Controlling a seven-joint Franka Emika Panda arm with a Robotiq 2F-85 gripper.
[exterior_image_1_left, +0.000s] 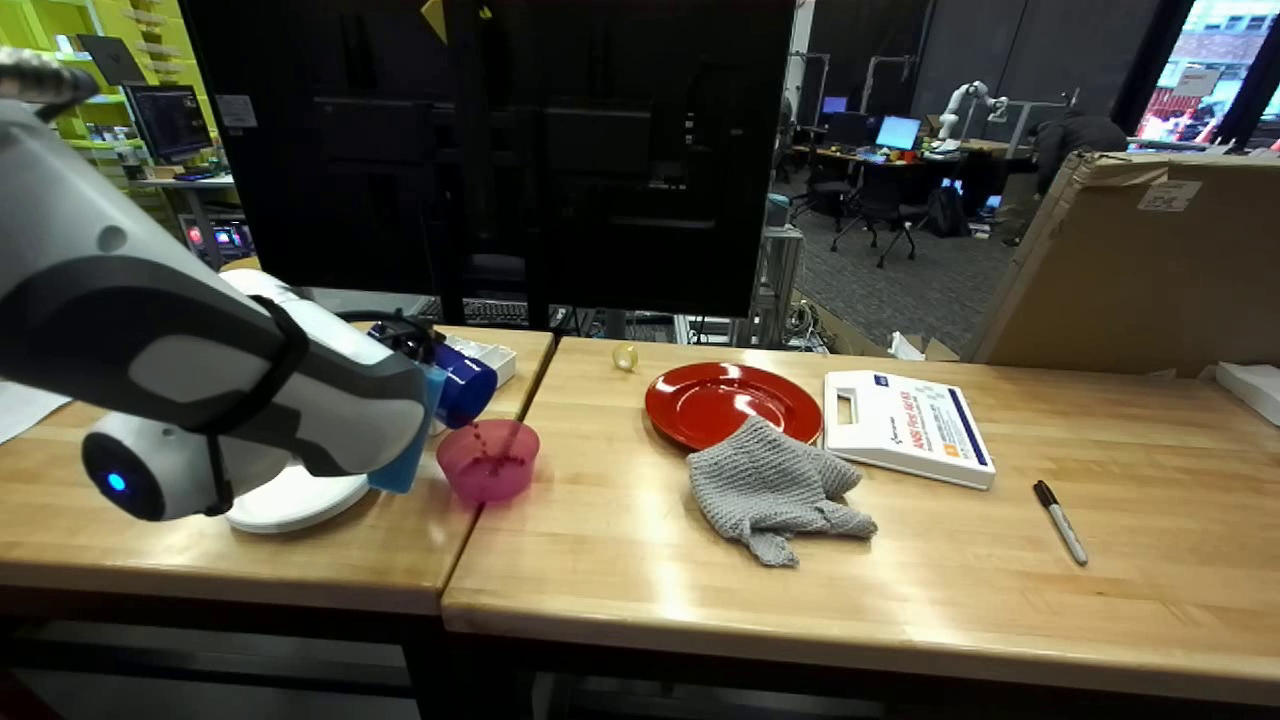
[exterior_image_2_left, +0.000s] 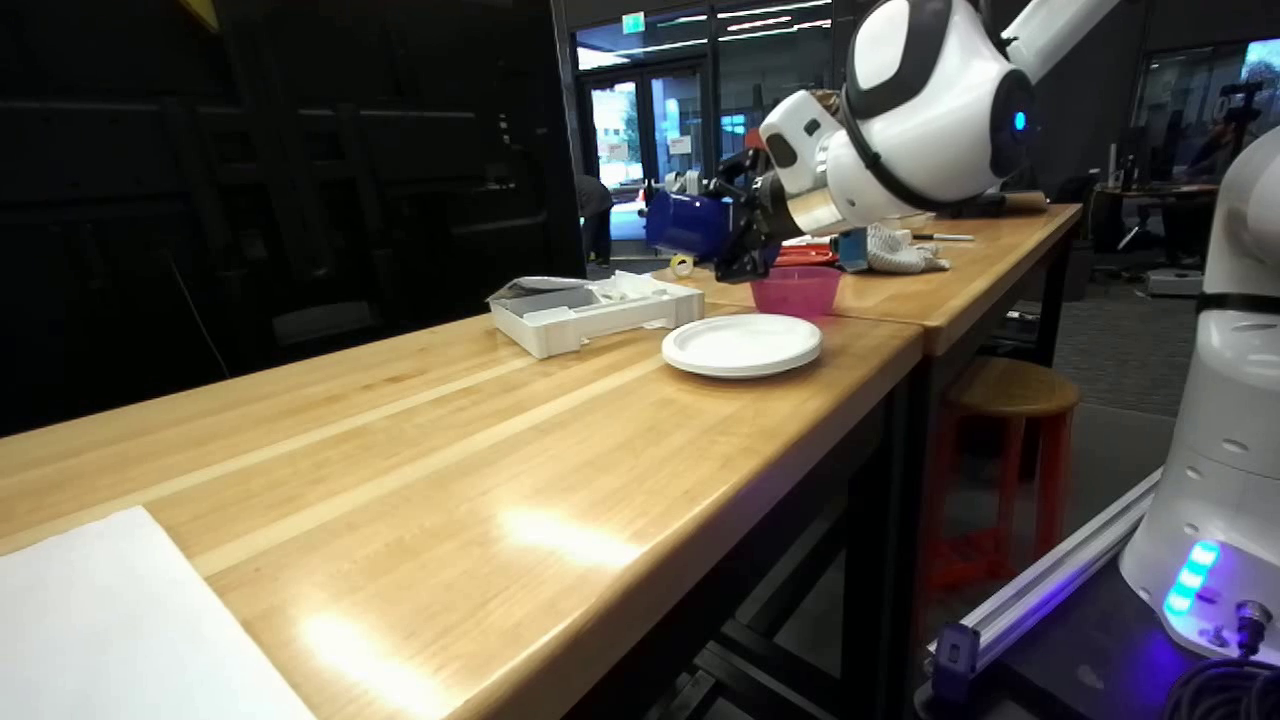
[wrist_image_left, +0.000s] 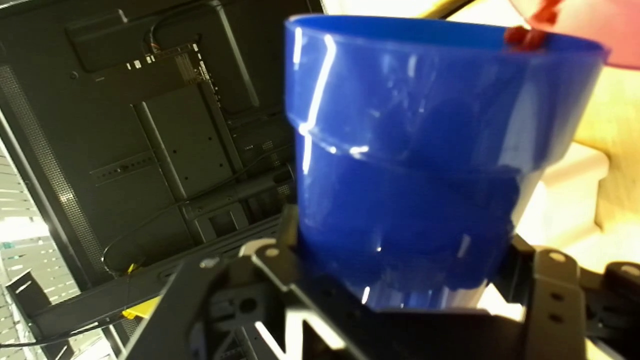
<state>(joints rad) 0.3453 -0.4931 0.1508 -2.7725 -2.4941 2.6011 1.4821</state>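
My gripper (wrist_image_left: 407, 242) is closed around the lower part of a shiny blue cup (wrist_image_left: 415, 150), one finger on each side. In both exterior views the cup (exterior_image_1_left: 465, 388) is tipped nearly on its side, its mouth toward the pink translucent bowl (exterior_image_1_left: 488, 470). Red pieces (exterior_image_1_left: 482, 440) show at and below the cup's mouth, over or in the bowl. In the wrist view, red pieces (wrist_image_left: 527, 39) lie at the rim, with the bowl (wrist_image_left: 605, 30) just beyond. How much is left inside the cup is hidden. The arm covers most of the gripper in an exterior view.
White plates (exterior_image_2_left: 740, 345) and a compartmented white tray (exterior_image_2_left: 590, 315) stand near the bowl. Farther along lie a red plate (exterior_image_1_left: 720, 395), grey knitted cloth (exterior_image_1_left: 770, 490), first aid case (exterior_image_1_left: 905, 425), marker (exterior_image_1_left: 1060, 522) and tape roll (exterior_image_1_left: 625, 357). A large black screen (exterior_image_1_left: 500, 150) rises behind.
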